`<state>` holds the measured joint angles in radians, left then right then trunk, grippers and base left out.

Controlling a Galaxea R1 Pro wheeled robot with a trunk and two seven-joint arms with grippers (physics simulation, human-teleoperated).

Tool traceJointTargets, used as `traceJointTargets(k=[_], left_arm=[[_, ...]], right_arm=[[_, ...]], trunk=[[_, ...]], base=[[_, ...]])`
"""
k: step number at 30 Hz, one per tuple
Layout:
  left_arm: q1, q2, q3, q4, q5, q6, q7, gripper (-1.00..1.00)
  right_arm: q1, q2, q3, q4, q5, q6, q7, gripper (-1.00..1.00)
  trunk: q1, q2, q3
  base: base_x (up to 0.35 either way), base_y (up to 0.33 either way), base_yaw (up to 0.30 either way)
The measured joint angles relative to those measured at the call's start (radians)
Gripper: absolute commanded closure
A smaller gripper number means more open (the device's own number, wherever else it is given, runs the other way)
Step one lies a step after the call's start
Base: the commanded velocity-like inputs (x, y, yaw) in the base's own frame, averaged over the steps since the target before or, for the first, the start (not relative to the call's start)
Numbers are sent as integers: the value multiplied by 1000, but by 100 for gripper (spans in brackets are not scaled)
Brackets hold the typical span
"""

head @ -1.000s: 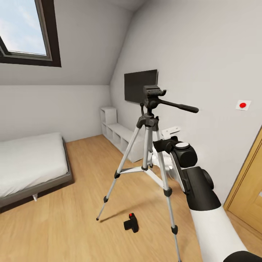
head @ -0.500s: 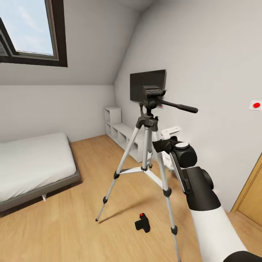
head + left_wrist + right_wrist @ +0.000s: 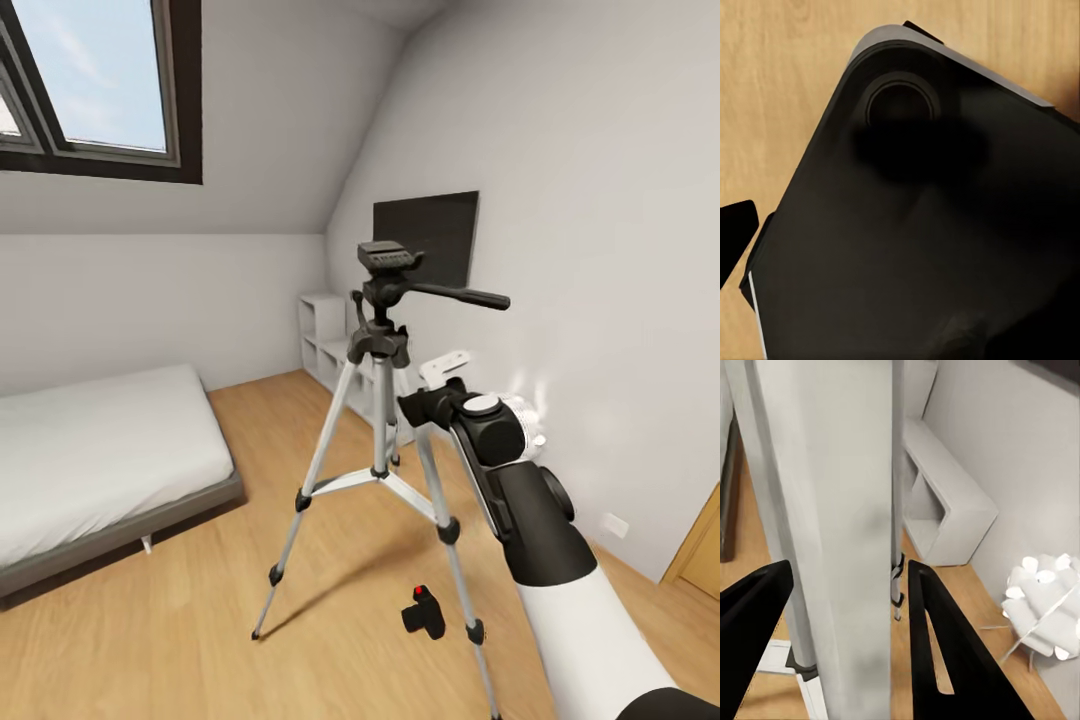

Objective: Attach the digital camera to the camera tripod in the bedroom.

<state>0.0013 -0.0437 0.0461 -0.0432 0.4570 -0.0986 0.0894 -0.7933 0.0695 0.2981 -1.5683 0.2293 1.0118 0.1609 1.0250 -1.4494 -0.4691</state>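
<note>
Bedroom floor [image 3: 300, 440] holds camera tripod [image 3: 380, 400], digital camera [image 3: 424, 612].

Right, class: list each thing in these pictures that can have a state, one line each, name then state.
camera: lying on the wood floor by a tripod foot, not mounted
tripod: standing, legs spread, head plate bare
right pincer: closed, a tripod leg between its fingers
left pincer: fingers not visible enough to tell
skylight: closed, as far as visible
bed: bare white mattress
</note>
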Motion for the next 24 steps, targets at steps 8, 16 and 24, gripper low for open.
traceJointTargets(k=[8, 16, 24], left_arm=[[0, 0, 0, 0, -1, 0, 0, -100], [0, 0, 0, 0, -1, 0, 0, -100], [0, 0, 0, 0, -1, 0, 0, -100]], right_arm=[[0, 1, 22, 0, 5, 0, 7, 100], [0, 2, 24, 0, 5, 2, 9, 100], [-2, 1, 18, 0, 5, 10, 10, 100]], trunk=[[0, 0, 0], [0, 0, 0], [0, 0, 0]], base=[[0, 334, 0], [0, 335, 0], [0, 335, 0]])
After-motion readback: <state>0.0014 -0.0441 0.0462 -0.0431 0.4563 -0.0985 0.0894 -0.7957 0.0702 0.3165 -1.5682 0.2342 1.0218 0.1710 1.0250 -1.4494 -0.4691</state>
